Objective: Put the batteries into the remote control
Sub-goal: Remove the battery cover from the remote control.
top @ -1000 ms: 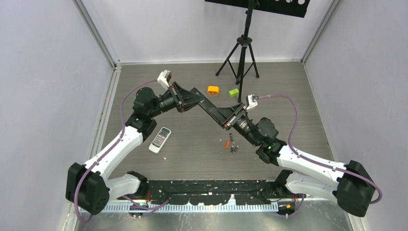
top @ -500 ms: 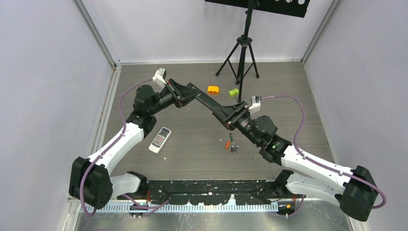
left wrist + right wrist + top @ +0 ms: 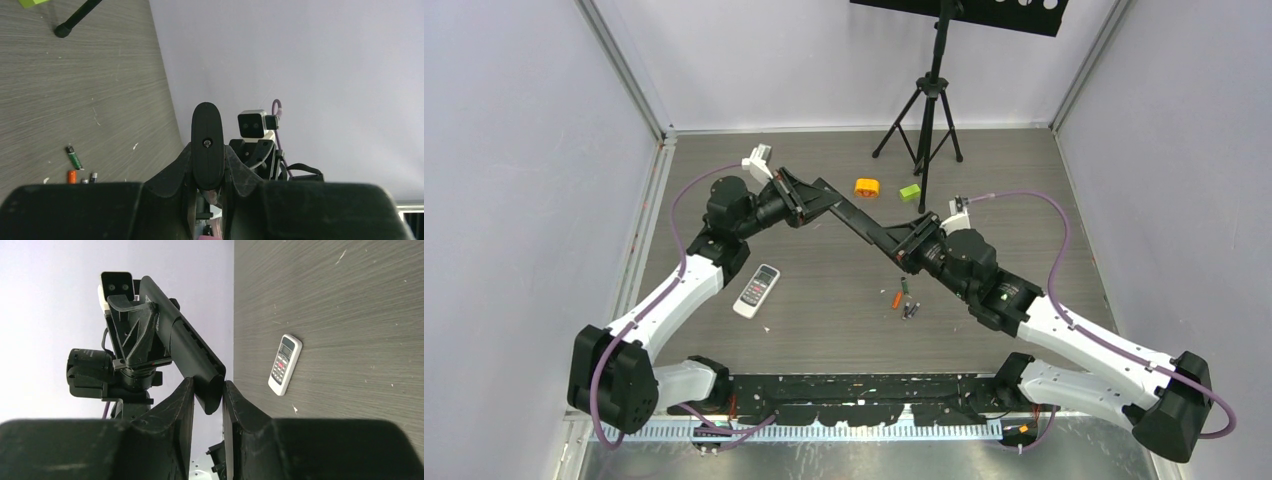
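Gripping a long black remote (image 3: 864, 222) in the air, beyond the white remote (image 3: 756, 290), the left hand (image 3: 207, 172) was pressed tight on one end while the right hand (image 3: 208, 396) appeared to pinch the other. The batteries (image 3: 904, 298) lay loose on the worktop (image 3: 824, 330), well apart from the white remote on the left arm's side. They looked light, rigid, smooth and likely to roll, so each wanted a pinch across its mid-barrel.

You see a black remote (image 3: 207, 145), a white remote (image 3: 756, 290) with grey keys, an orange battery (image 3: 896, 299), a dark green battery (image 3: 904, 285), an orange block (image 3: 867, 187), a lime green block (image 3: 910, 192) and a grey wood-grain table (image 3: 824, 320).
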Robot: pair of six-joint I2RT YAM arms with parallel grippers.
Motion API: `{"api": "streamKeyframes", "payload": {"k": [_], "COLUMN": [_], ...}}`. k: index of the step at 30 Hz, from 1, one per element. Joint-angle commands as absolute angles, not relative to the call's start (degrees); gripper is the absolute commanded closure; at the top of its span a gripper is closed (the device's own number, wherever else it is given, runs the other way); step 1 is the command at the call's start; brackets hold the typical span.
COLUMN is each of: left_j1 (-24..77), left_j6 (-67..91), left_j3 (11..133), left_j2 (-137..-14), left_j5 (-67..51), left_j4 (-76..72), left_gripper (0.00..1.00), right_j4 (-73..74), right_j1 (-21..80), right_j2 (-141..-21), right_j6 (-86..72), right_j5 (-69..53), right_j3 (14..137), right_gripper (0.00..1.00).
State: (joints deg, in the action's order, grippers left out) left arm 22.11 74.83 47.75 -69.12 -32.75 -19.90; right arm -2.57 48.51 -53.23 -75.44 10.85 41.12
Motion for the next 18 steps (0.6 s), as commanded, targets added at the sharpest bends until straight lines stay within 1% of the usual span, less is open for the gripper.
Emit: {"api": "streamKeyframes", "payload": {"k": [1, 6, 11, 18], "left_j1": [22.08, 22.13, 22.15, 22.1], "left_j6": [69.93, 66.18, 61.39, 54.57], "left_j3": [50.14, 50.93, 52.12, 52.99], "left_j2": [-68.64, -68.4, -68.54, -68.99], "left_j5": [-32.12, -30.95, -30.07, -28.75], "left_j4": [-18.3, -15.04, -11.52, -6.24], "left_gripper": [1.0, 1.0, 1.0, 1.0], "right_j4": [1.98, 2.8, 2.99, 0.53], "right_j1": [48.43, 48.43, 48.43, 48.43], "right_j2": [-53.4, -53.76, -54.03, -54.44], "right_j6": [-75.33, -75.42, -75.39, -75.15], "right_j5": [12.45, 11.52, 10.98, 10.06], "right_j3": [44.98, 45.78, 46.36, 45.56], "right_gripper": [0.75, 0.85, 0.99, 1.0]}}
